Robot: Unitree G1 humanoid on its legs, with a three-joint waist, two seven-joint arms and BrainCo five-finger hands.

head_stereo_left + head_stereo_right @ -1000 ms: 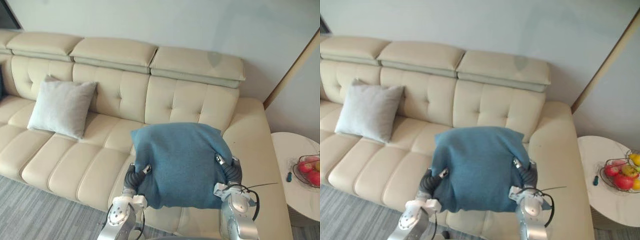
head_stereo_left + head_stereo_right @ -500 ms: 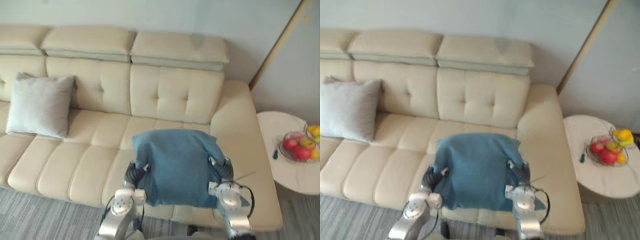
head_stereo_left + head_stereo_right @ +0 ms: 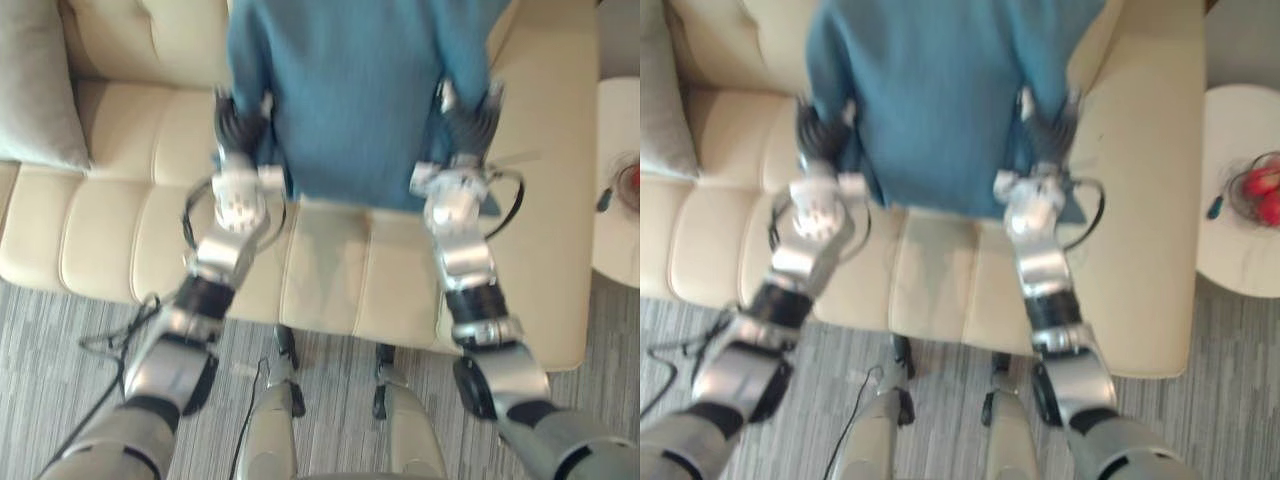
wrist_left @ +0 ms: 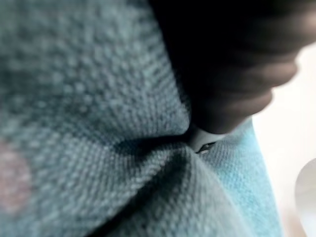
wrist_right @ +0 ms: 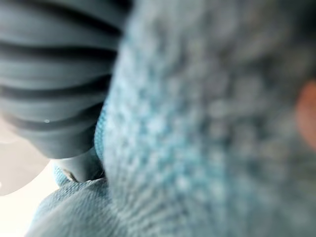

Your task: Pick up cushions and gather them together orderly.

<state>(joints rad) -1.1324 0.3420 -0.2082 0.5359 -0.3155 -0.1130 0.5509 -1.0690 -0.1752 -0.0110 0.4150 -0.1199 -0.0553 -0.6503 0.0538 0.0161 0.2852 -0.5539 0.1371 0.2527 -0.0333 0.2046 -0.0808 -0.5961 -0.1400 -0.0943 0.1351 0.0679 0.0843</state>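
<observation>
Blue cushion (image 3: 360, 90) is held betw. the left robot hand (image 3: 238, 125) on one side edge & the right robot hand (image 3: 468, 118) on the other, over the seat of the cream sofa (image 3: 330, 280) twd its right end. Both robot hands are clamped on the fabric. Grey cushion (image 3: 35, 90) sits on the seat, well apart at far left.

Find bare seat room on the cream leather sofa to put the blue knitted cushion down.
Free: the cream leather sofa seat strip between the pale grey square cushion and the left hand; the seat front below the blue knitted cushion; the sofa end past the right hand. Crowded: the round white side table, which carries a fruit basket.
</observation>
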